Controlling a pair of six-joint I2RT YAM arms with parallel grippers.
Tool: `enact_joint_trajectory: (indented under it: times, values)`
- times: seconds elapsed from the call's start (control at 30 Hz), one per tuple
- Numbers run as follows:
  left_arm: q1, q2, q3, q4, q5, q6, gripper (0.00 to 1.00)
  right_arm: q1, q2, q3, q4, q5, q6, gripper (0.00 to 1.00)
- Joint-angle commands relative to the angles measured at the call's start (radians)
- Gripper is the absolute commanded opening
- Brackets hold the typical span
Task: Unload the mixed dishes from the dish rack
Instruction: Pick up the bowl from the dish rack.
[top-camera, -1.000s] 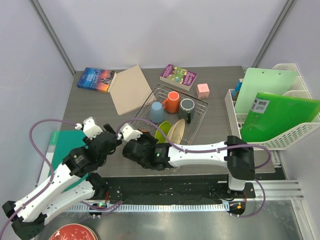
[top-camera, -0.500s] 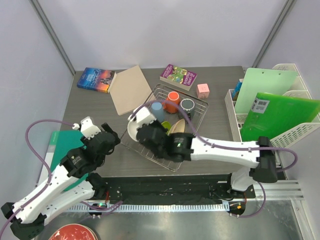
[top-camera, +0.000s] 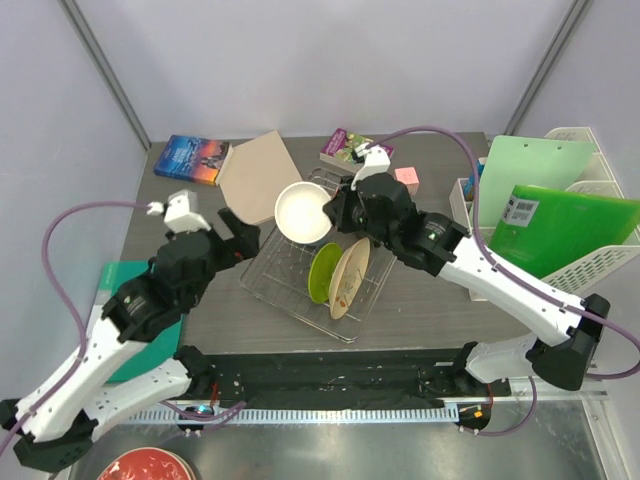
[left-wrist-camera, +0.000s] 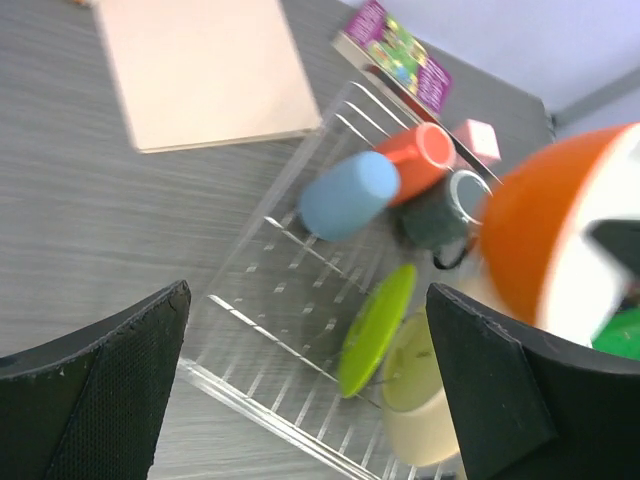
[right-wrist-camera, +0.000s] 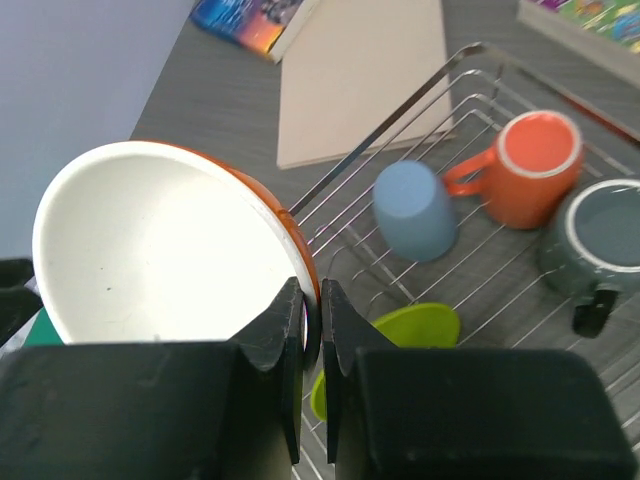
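Observation:
My right gripper (right-wrist-camera: 312, 300) is shut on the rim of a small bowl (right-wrist-camera: 160, 250), white inside and orange outside, and holds it in the air over the far left of the silver wire dish rack (top-camera: 290, 300). In the top view the bowl (top-camera: 303, 212) and my right gripper hide the mugs. The right wrist view shows the light blue mug (right-wrist-camera: 415, 210), orange mug (right-wrist-camera: 530, 165) and dark grey mug (right-wrist-camera: 600, 235) in the rack. The lime green plate (top-camera: 323, 272) and beige plate (top-camera: 350, 278) stand on edge. My left gripper (left-wrist-camera: 310, 400) is open and empty, above the rack's left side.
A blue book (top-camera: 193, 158), a beige board (top-camera: 262, 178), a purple book (top-camera: 345, 150) and a pink cube (top-camera: 405, 178) lie behind the rack. A white basket (top-camera: 560, 280) with green folders stands at the right. A teal mat (top-camera: 125, 290) lies at the left.
My right arm has swung the bowl from the near left of the rack up and over to its far side. My left arm has reached forward toward the rack.

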Motion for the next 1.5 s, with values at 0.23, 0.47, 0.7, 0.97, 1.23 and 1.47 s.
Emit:
enact_joint_trajectory:
  times: [0.23, 0.47, 0.7, 0.97, 1.23, 1.47]
  values:
    - [0.001, 0.289, 0.166, 0.153, 0.235, 0.065, 0.95, 0.0, 0.025, -0.065, 0.044, -0.151, 0.125, 0.01]
    - [0.003, 0.274, 0.16, 0.146, 0.177, 0.054, 0.94, 0.0, 0.025, -0.088, 0.036, -0.119, 0.119, 0.01]
    - [0.001, 0.255, 0.146, 0.16, 0.168, 0.073, 0.92, 0.0, 0.054, -0.073, -0.004, -0.06, 0.089, 0.01]
    - [0.003, 0.329, 0.131, 0.167, 0.22, 0.059, 0.77, 0.0, 0.058, -0.052, 0.031, -0.112, 0.096, 0.01]
    - [0.003, 0.345, 0.1, 0.181, 0.241, 0.057, 0.58, 0.0, 0.068, -0.032, 0.028, -0.117, 0.089, 0.01]
    - [0.003, 0.358, 0.083, 0.179, 0.26, 0.068, 0.04, 0.0, 0.077, -0.03, 0.031, -0.146, 0.091, 0.01]
